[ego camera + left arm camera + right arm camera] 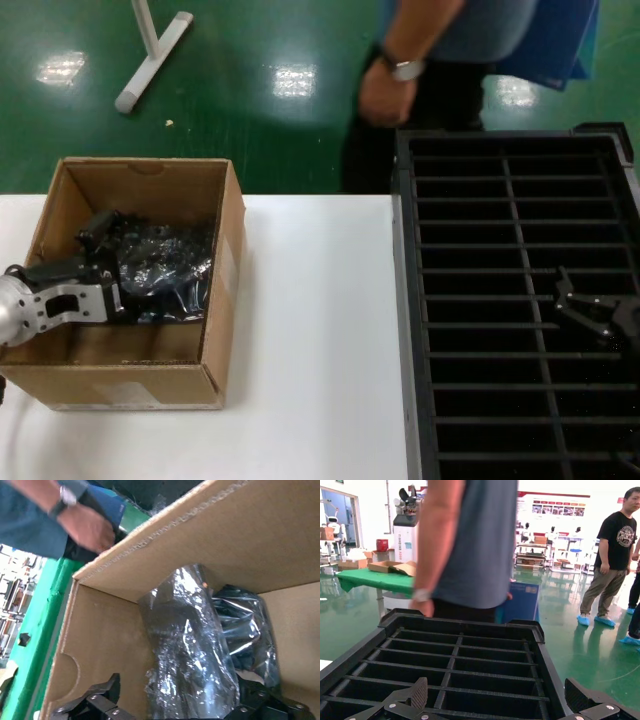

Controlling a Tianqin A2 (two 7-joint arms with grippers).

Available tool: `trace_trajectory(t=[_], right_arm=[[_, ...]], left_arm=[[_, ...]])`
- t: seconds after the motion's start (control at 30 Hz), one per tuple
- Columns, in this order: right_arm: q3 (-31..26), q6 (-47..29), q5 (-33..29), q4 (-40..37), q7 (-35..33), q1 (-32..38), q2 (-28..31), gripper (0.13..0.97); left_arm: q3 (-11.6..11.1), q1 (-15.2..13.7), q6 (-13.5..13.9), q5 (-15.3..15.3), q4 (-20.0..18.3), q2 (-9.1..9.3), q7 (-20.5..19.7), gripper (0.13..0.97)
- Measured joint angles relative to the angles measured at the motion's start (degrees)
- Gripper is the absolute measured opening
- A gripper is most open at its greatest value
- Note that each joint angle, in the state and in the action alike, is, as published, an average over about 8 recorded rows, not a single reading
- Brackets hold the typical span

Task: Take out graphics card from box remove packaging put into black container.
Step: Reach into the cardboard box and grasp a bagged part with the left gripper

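In the head view, the left gripper [100, 285] was seen reached down into the box [225, 260], which stood at about nine o'clock on the white table [320, 350]. The packaging [165, 270] lay inside with the graphics card showing dark through it, its long axis judged to run roughly from eight toward two o'clock. The right gripper [590, 310] was held over the black container [520, 300] at three o'clock, presumably kept waiting there to receive.

In the left wrist view, the jaws were spread wide to either side of the bagged card's near end, one fingertip [107, 692] apart from the plastic, so nothing was yet gripped.

In the right wrist view, the fingers [415, 695] were parted wide above the empty slots, and a bystander [470, 545] was seen beyond the crate.
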Motion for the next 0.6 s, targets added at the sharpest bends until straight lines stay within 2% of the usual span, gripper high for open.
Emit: trace_trajectory(t=[0.2, 0.47, 0.6], right_arm=[[0.0, 0.0, 0.0, 0.0, 0.0, 0.0, 0.0, 0.966], [0.0, 0.0, 0.0, 0.0, 0.0, 0.0, 0.0, 0.966], [0.0, 0.0, 0.0, 0.0, 0.0, 0.0, 0.0, 0.966]], left_arm=[[0.5, 0.3, -0.3, 0.5, 0.0, -0.35, -0.6, 0.739], [1.0, 0.2, -0.7, 1.1, 0.2, -0.49, -1.1, 0.524], [1.2, -0.1, -1.0, 1.3, 0.8, -0.23, -0.8, 0.524]])
